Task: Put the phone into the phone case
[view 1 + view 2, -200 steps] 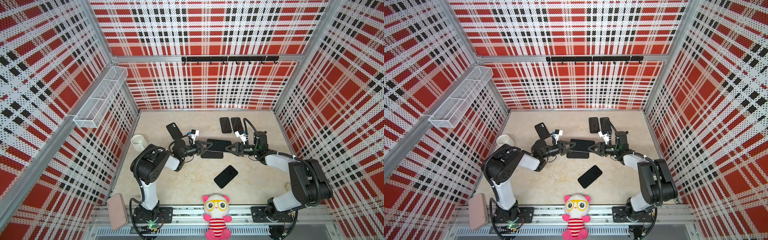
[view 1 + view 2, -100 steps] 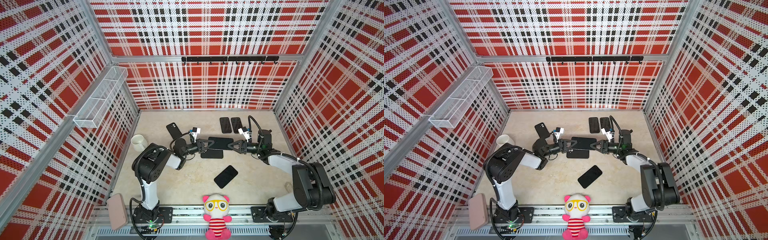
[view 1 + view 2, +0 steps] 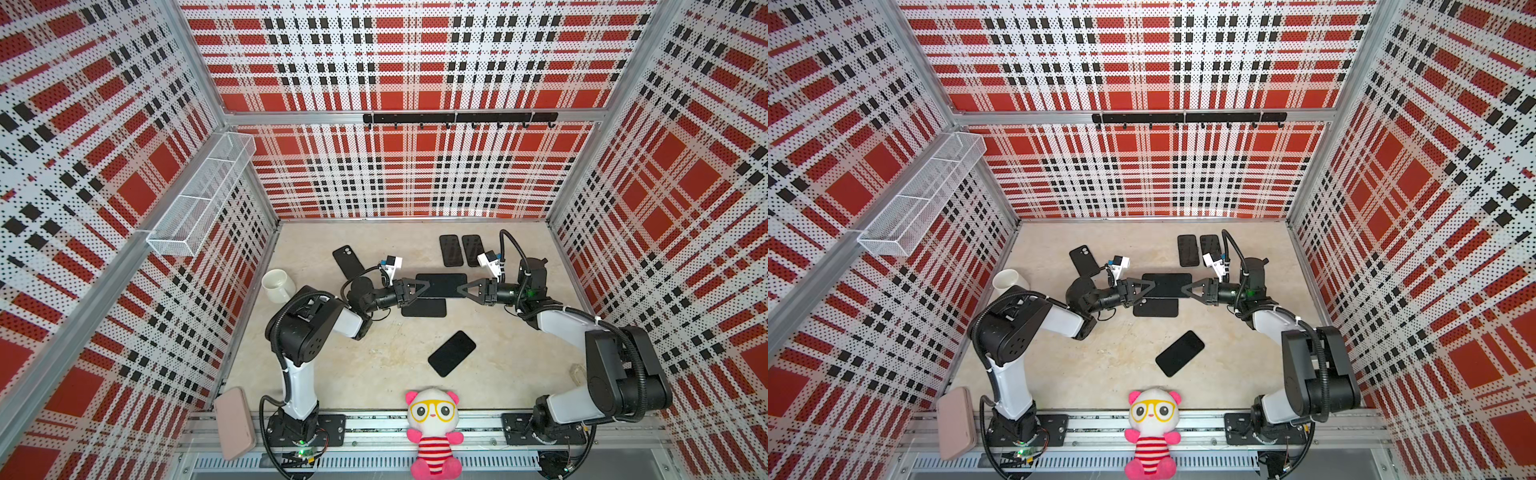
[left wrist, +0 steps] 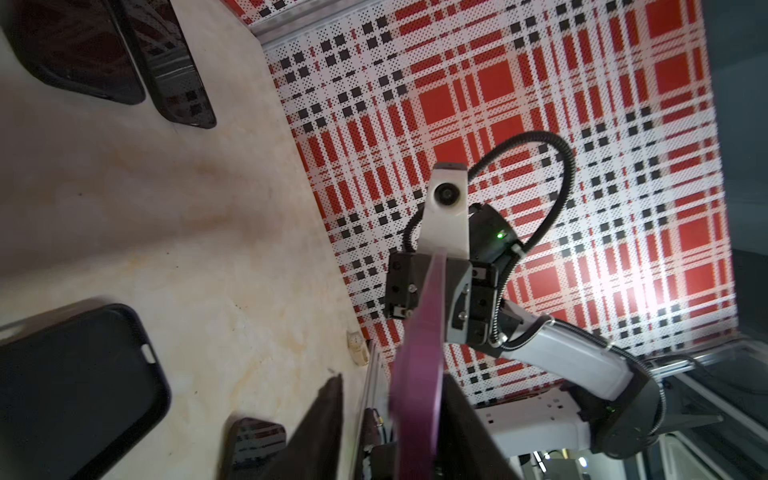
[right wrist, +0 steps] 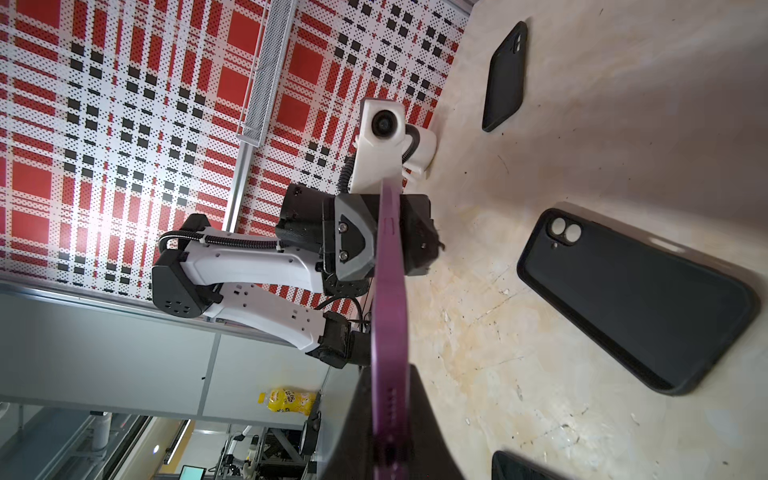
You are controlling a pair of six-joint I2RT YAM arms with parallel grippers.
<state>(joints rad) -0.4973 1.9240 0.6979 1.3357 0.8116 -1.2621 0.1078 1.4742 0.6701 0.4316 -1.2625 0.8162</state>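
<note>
The phone [image 3: 441, 285] [image 3: 1167, 285], black-faced with a purple edge [image 5: 390, 299], hangs level well above the table between both grippers. My right gripper [image 3: 460, 288] [image 5: 390, 370] is shut on its right end. My left gripper [image 3: 424, 286] [image 4: 395, 379] stands open around the left end: one finger [image 4: 461, 419] lies against the purple edge [image 4: 417, 374], and the other finger [image 4: 322, 419] stands clear of it. The black phone case [image 3: 424, 308] [image 3: 1155, 308] [image 5: 636, 299] lies open side up on the table, partly under the phone.
A second black phone [image 3: 452, 353] lies nearer the front. Two dark slabs [image 3: 451, 250] sit side by side at the back, and another black case [image 3: 348, 262] lies back left. A white cup [image 3: 277, 284] stands at the left wall. A plush toy [image 3: 434, 432] sits on the front rail.
My left gripper's jaws have opened off the phone's left end. The right gripper's jaws have closed onto the right end. The phone has stayed in nearly the same place.
</note>
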